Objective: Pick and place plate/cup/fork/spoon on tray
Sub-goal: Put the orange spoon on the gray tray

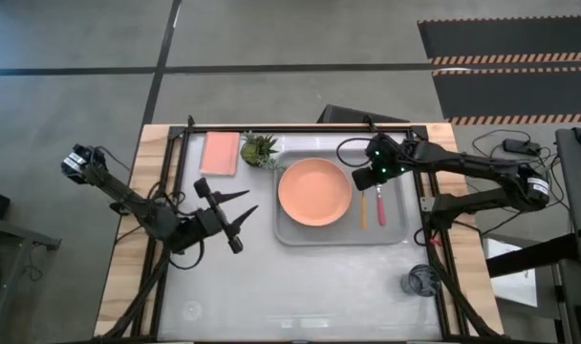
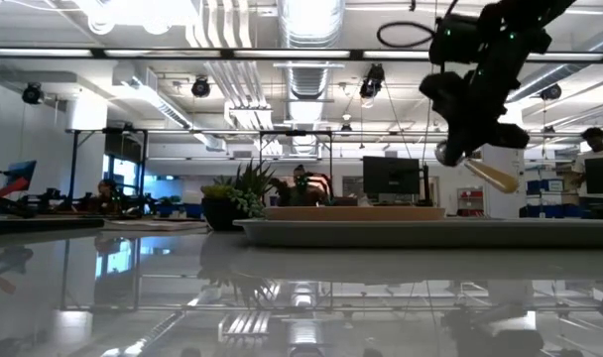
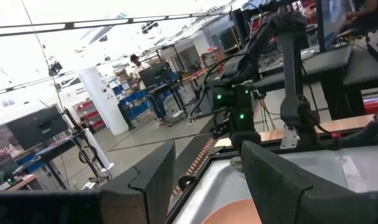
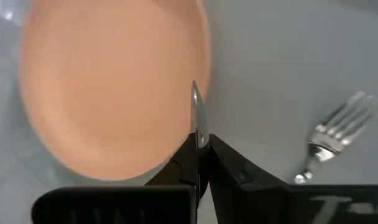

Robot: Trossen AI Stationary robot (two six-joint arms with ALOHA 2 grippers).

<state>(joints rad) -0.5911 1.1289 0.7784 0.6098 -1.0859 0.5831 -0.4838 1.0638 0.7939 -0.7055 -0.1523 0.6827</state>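
The spoon (image 4: 197, 115) is being gripped by its neck between the closed fingers of the right gripper (image 1: 363, 178), and it is being held in the air above the tray (image 1: 295, 232), beside the plate (image 1: 313, 191). In the low view its orange handle is seen hanging down at a slant. The plate is lying on the tray, with the fork (image 1: 381, 206) lying near it on the tray floor. The left gripper (image 1: 241, 218) is being held open over the bare table (image 1: 300, 287), beside the tray. The cup (image 1: 421, 281) is standing on the table, off the tray.
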